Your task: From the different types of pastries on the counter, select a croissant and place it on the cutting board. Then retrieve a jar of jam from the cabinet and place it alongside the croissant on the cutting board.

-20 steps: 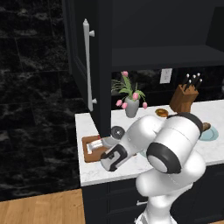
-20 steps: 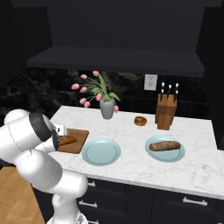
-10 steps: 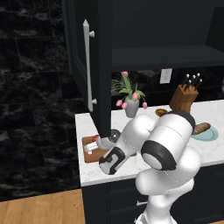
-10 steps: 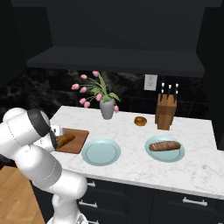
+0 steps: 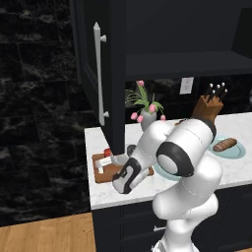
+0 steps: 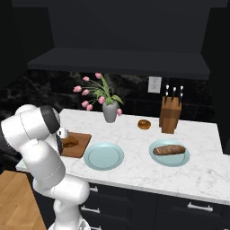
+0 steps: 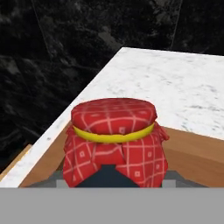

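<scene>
Now | jar of jam (image 7: 114, 140) sits over cutting board (image 7: 192, 153) | gripper (image 5: 110, 160) grip unclear, cannot tell | you settle it flat beside croissant (image 6: 69, 143), then release.

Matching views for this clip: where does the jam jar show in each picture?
Left base view: jam jar at the cutting board's far left end, beside the arm.
Right base view: jam jar hidden behind the arm.
Hand view: centre, close up.
Shared landmark: the board.
</scene>
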{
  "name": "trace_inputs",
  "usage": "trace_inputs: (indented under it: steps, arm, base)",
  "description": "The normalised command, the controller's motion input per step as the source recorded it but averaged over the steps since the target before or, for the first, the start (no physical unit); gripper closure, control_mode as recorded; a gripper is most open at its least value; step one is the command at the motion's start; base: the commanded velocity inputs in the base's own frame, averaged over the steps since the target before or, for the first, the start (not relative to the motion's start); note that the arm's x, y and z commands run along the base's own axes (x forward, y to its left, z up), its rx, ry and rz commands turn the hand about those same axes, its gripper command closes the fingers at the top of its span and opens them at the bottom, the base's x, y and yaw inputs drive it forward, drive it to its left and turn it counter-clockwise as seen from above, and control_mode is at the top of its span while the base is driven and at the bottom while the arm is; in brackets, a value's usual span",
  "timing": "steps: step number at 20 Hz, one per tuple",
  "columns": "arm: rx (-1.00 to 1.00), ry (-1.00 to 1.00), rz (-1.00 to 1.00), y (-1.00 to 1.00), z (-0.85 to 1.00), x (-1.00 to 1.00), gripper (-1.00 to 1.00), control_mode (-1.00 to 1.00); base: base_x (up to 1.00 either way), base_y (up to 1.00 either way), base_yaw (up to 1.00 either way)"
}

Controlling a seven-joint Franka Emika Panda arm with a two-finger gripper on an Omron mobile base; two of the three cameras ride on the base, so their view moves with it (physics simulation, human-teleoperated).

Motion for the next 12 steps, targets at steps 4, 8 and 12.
trace_inputs:
  steps: [4,8,12]
  arm:
    - [0.06,-0.14,0.00,-0.43,-0.86,-0.49,-1.00,-1.00]
    - [0.07,-0.14,0.00,-0.43,-0.75,-0.71,-1.00,-1.00]
    - [0.06,-0.16,0.00,-0.41,-0.68,-0.67,-1.00,-1.00]
  base:
    - [0.00,0.00,0.00]
    - [0.00,0.00,0.00]
    - [0.00,0.00,0.00]
